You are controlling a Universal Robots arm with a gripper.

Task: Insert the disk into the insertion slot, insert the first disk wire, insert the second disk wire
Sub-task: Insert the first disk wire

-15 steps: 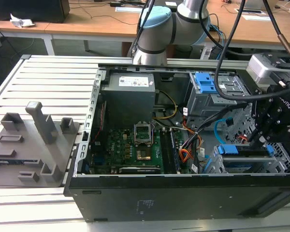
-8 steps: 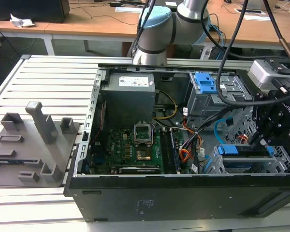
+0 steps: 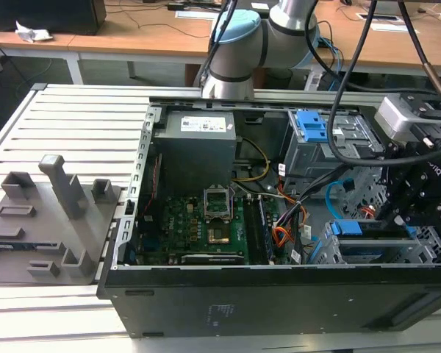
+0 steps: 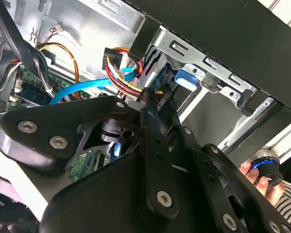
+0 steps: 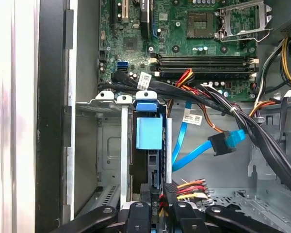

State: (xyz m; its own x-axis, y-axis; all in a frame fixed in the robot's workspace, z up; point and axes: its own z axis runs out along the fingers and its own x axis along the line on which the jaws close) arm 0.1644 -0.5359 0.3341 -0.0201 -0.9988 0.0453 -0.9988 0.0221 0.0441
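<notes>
The disk [image 5: 153, 170] stands inside the insertion slot [image 5: 111, 99], its blue tab [image 5: 149, 132] at the top edge; in the exterior view the disk [image 3: 360, 229] sits at the case's right end. My gripper [image 5: 157, 200] is at the disk's end, shut on the dark plug of the first disk wire [image 5: 188, 187], whose red and yellow strands run off sideways. In the second wrist view the gripper [image 4: 150, 97] meets the same strands. The second disk wire [image 5: 199, 150], a light blue cable with a dark plug, hangs loose beside the disk and loops up in the exterior view [image 3: 336, 190].
A taller grey cage with a blue latch [image 3: 312, 129] stands behind the slot. Thick black cables [image 5: 242, 121] cross above the blue plug. The motherboard [image 3: 198, 220] lies in the case's left front part in the exterior view. A grey fixture plate [image 3: 51, 213] lies at the exterior view's left. A hand [image 4: 259, 177] is outside the case.
</notes>
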